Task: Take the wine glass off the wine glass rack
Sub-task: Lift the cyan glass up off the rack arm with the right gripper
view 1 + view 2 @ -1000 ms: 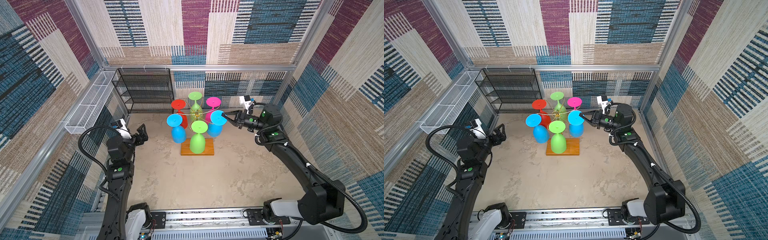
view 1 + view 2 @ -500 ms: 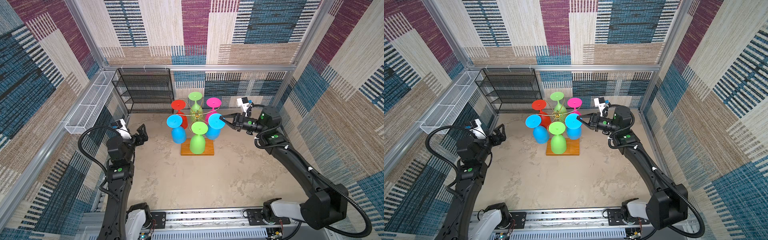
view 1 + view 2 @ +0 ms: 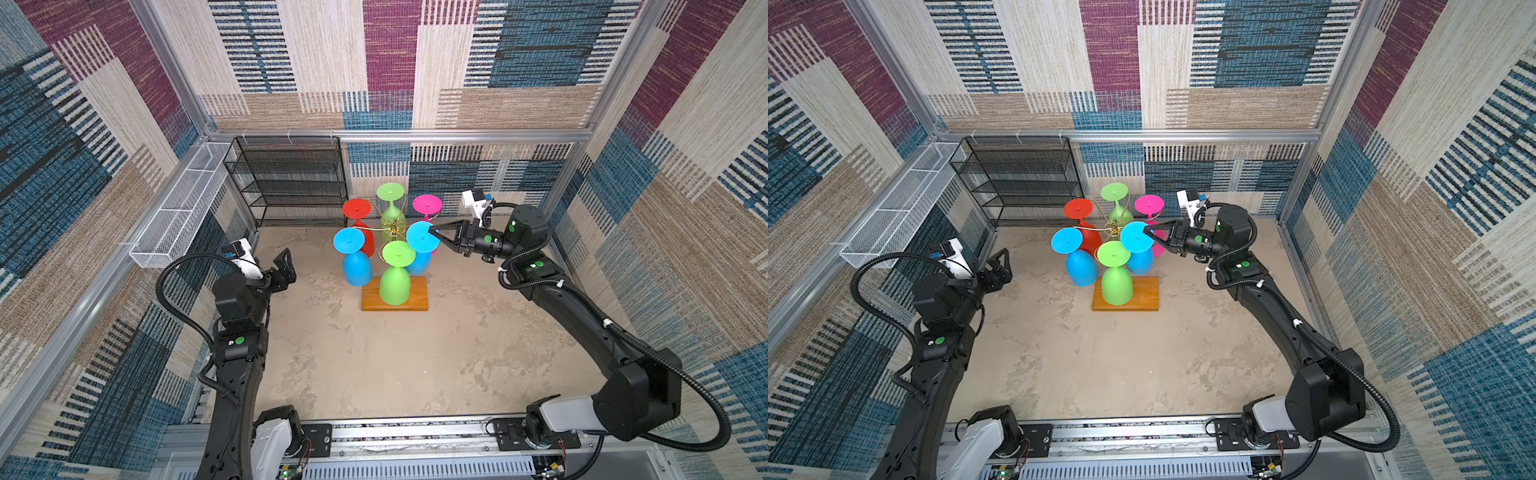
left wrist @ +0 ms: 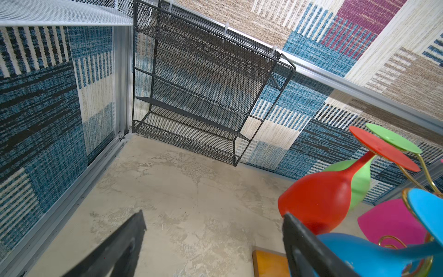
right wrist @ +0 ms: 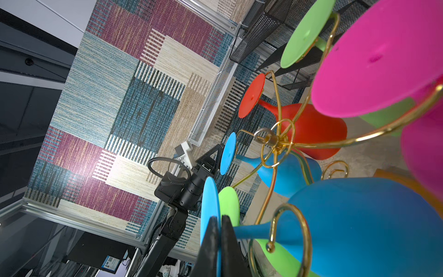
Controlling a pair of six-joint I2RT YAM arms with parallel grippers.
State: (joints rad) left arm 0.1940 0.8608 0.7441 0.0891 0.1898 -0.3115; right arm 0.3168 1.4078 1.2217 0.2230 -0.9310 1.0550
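Observation:
The wine glass rack [image 3: 394,302] is a gold post with curled arms on an orange-brown wooden base [image 3: 1144,300]. Several coloured glasses hang on it upside down. My right gripper [image 3: 434,233] [image 3: 1148,232] [image 5: 220,221] is shut on the round foot of the right-hand blue wine glass [image 3: 420,237] [image 3: 1136,237] [image 5: 209,203]. The stem of that glass still passes through a gold curl [image 5: 288,230]. My left gripper [image 3: 286,266] [image 3: 1003,268] [image 4: 213,224] hangs open and empty, left of the rack and apart from it.
A black mesh shelf unit [image 3: 291,183] stands against the back wall, left of the rack. A long white wire basket [image 3: 183,208] hangs on the left wall. Red [image 3: 357,210], green [image 3: 394,282], pink [image 3: 427,204] and a second blue glass [image 3: 355,266] crowd the rack.
My right gripper, still shut on the blue glass's foot, has moved left toward the rack's centre, and the glass has shifted with it. The left arm has not moved.

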